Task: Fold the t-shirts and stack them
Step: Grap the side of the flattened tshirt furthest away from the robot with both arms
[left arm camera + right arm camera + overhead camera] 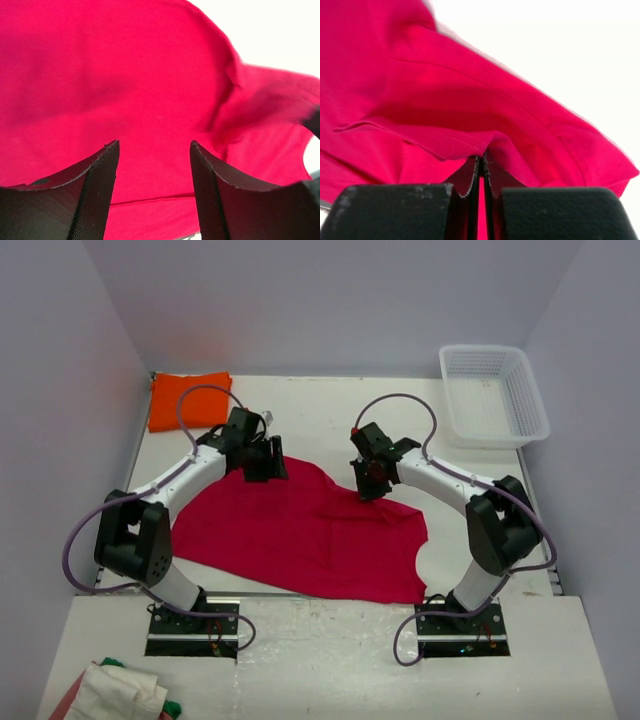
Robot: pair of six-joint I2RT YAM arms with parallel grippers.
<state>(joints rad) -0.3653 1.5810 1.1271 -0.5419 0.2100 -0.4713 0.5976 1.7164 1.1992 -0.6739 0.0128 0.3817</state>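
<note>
The crimson-red t-shirt [300, 530] lies spread and rumpled across the middle of the table. At the back left the orange t-shirt [188, 400] rests folded. My left gripper [262, 462] hovers over the red shirt's far left edge. In the left wrist view it [155, 150] stands open, with red cloth [125, 75] below its fingers and nothing pinched. My right gripper [368, 485] sits at the shirt's far right edge. The right wrist view shows it [482, 161] shut on a fold of the red shirt's stitched hem [455, 142], the cloth bunched up at the fingertips.
A white plastic basket [495, 395] stands at the back right corner. A heap of white, red and green cloth [115, 692] lies at the near left, in front of the arm bases. Grey walls close off the left, back and right sides.
</note>
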